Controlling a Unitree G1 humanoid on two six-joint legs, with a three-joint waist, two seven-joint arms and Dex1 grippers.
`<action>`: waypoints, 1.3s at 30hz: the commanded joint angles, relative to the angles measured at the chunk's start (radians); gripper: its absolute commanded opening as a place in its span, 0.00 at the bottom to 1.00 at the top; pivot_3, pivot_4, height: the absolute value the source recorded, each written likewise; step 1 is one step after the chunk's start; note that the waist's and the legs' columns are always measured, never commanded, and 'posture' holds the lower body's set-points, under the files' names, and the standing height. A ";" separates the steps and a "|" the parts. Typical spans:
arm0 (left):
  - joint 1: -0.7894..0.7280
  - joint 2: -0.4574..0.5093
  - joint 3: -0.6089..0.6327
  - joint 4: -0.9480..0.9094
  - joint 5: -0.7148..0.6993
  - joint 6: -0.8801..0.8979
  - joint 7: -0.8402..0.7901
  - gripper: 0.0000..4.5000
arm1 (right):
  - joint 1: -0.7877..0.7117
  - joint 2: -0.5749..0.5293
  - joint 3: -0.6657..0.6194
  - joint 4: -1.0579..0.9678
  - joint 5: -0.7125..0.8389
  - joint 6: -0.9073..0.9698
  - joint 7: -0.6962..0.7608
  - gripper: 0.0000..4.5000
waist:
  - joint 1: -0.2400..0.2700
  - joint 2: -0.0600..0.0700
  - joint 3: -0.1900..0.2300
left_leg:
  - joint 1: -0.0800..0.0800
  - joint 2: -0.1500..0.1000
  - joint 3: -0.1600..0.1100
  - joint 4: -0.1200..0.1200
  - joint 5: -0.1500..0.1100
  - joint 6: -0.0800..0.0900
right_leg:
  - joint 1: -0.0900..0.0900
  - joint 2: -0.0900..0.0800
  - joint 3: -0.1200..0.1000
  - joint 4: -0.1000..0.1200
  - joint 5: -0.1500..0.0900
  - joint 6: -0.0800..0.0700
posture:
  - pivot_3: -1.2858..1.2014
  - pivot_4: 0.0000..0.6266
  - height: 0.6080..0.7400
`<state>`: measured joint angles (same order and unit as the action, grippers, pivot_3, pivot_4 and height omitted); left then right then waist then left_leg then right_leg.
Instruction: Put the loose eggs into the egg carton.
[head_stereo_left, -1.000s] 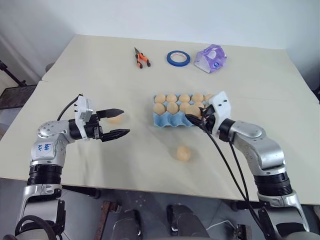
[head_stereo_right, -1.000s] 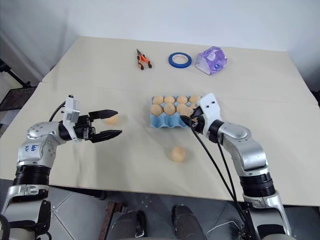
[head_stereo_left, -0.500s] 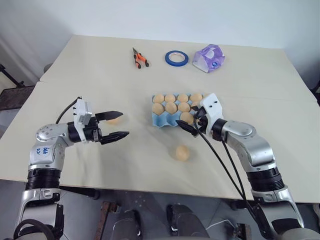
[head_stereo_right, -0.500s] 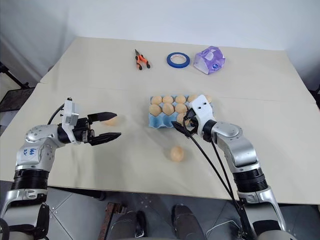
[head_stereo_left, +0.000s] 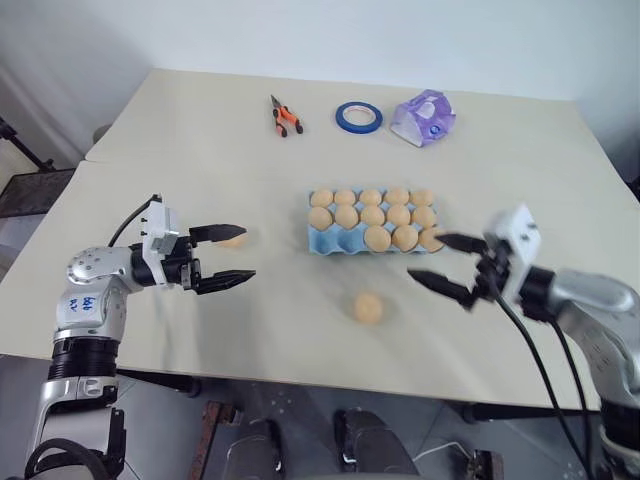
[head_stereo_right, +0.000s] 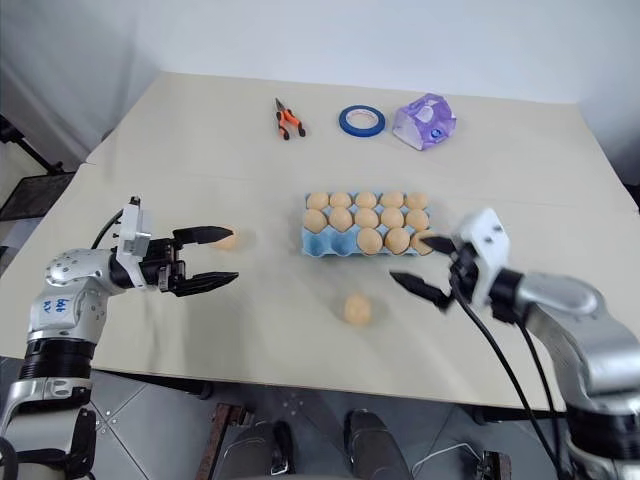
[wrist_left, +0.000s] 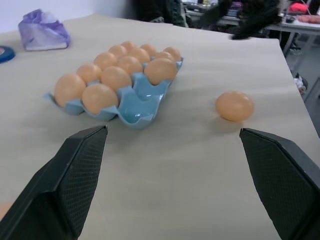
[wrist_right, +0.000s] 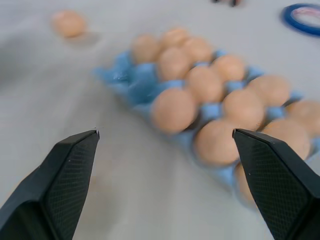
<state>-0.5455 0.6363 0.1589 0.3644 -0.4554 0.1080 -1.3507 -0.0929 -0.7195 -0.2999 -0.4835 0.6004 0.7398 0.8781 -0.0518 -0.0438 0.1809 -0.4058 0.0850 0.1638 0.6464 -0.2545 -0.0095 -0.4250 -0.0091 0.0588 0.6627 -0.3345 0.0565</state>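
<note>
On the counter (head_stereo_left: 200, 150), the right hand (head_stereo_left: 445, 265) is backing away from the egg carton (head_stereo_left: 372, 222), fingers apart, an egg newly seated; two loose eggs (head_stereo_left: 368, 307) are waiting; the left hand (head_stereo_left: 222, 257) is gaping too.

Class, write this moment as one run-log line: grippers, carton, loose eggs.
left gripper: open, empty | right gripper: open, empty, beside carton | egg carton: two front cups empty | loose eggs: one near left gripper, one before carton

Silver arms, black cables, white wrists
</note>
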 joint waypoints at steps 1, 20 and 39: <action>-0.024 -0.009 0.008 0.006 -0.021 -0.021 -0.017 1.00 | 0.139 -0.004 -0.105 -0.043 0.045 -0.084 0.077 0.99 | 0.000 0.000 0.000 | 0.000 0.000 0.000 0.000 0.000 0.000 | 0.000 0.000 0.000 0.000 0.000 0.000 | 0.52 0.24 1.00; -0.045 0.002 0.007 0.043 -0.011 -0.031 -0.067 1.00 | 0.180 0.037 0.058 -0.103 -0.041 -0.220 -0.023 0.99 | -0.018 0.000 0.000 | 0.016 0.000 -0.001 -0.001 -0.002 0.002 | 0.016 -0.002 0.001 -0.003 0.003 0.000 | 0.52 0.24 1.00; 0.007 0.004 0.020 -0.021 -0.025 -0.012 -0.021 1.00 | -0.044 0.161 0.484 0.093 -0.333 -0.249 -0.167 0.99 | -0.005 -0.001 0.000 | 0.012 0.000 -0.001 -0.001 -0.005 -0.001 | 0.011 -0.001 0.000 -0.003 -0.004 -0.001 | 0.52 0.24 1.00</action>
<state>-0.5392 0.6328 0.1583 0.3860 -0.4563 0.0961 -1.3767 -0.1230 -0.5627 0.1844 -0.3848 0.2819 0.5048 0.7220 -0.0565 -0.0444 0.1807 -0.3938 0.0853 0.1632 0.6454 -0.2591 -0.0108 -0.4136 -0.0101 0.0585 0.6606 -0.3385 0.0558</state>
